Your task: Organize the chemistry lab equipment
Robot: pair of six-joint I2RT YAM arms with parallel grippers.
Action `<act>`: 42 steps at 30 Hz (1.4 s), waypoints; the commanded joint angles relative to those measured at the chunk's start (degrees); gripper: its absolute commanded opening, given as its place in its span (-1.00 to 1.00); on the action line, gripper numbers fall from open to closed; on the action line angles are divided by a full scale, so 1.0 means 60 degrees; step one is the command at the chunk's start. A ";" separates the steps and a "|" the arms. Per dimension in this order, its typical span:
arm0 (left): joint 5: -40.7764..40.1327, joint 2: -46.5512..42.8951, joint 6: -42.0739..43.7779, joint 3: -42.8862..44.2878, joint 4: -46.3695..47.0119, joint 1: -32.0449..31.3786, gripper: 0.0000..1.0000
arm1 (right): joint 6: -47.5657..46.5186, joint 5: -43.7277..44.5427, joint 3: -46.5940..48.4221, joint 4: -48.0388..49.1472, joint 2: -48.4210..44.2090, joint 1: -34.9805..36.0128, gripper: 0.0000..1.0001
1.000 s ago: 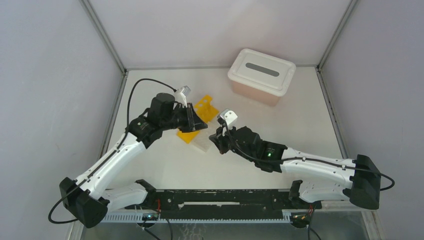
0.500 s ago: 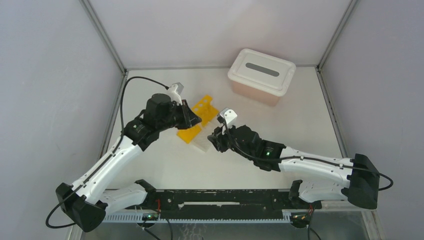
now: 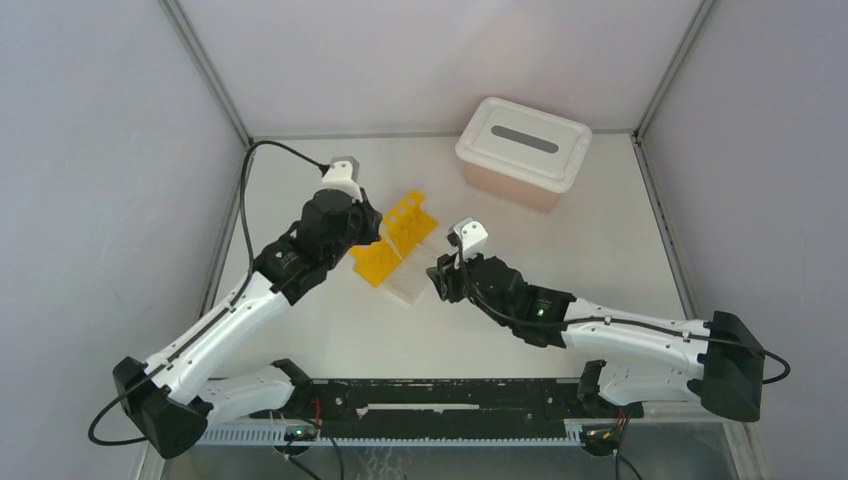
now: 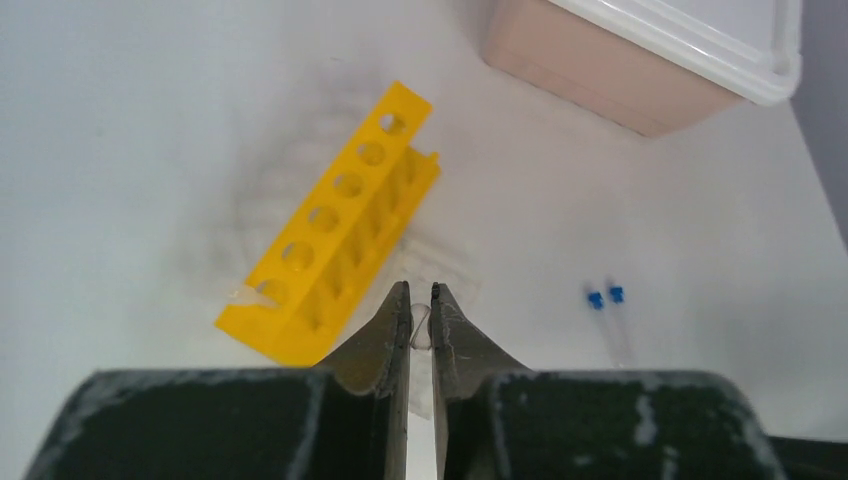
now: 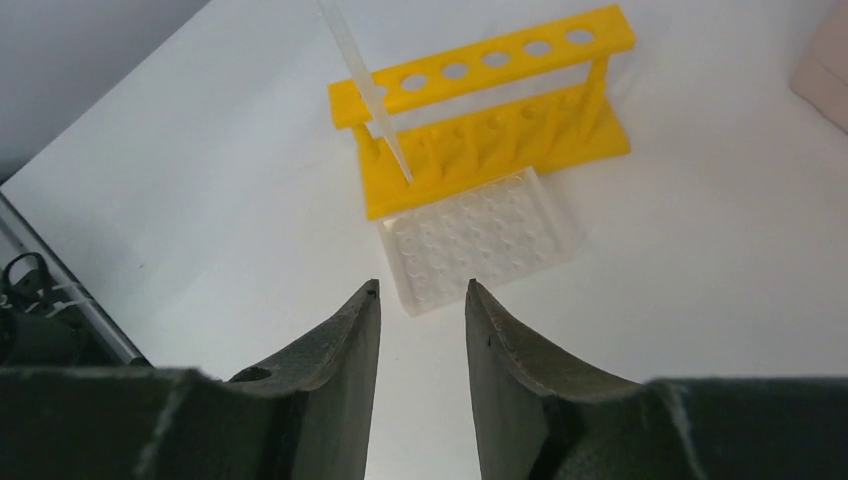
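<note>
Thin clear plastic dropper (image 5: 365, 85), upper centre, is likely light, bendy and slippery: pinch gently, high up. Left gripper (image 4: 420, 295), almost closed, holds it; right gripper (image 5: 421, 290) open, empty.

The left gripper (image 4: 421, 300) is closed to a narrow gap, with a thin clear dropper (image 4: 421, 327) pinched between its fingertips. The yellow tube rack (image 4: 335, 230) lies ahead-left on the table (image 4: 130, 150). Two blue-capped tubes (image 4: 606, 298) lie to the right. The pink tub (image 4: 600, 75) stands far ahead-right.
</note>
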 commanded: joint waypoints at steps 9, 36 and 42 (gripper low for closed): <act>-0.3330 0.1005 0.1498 0.0873 0.1870 -0.0194 -0.78 | 0.0501 0.1053 -0.0788 0.0814 -0.0412 0.0159 -0.11; -0.4066 0.2737 0.2200 0.0134 0.3972 -0.0183 -0.74 | 0.0537 0.0756 -0.1140 0.1230 -0.0104 -0.0110 -0.10; -0.4189 0.2823 0.1985 -0.0142 0.3972 -0.0167 -0.74 | 0.0573 0.0663 -0.1223 0.1298 -0.0062 -0.0212 -0.10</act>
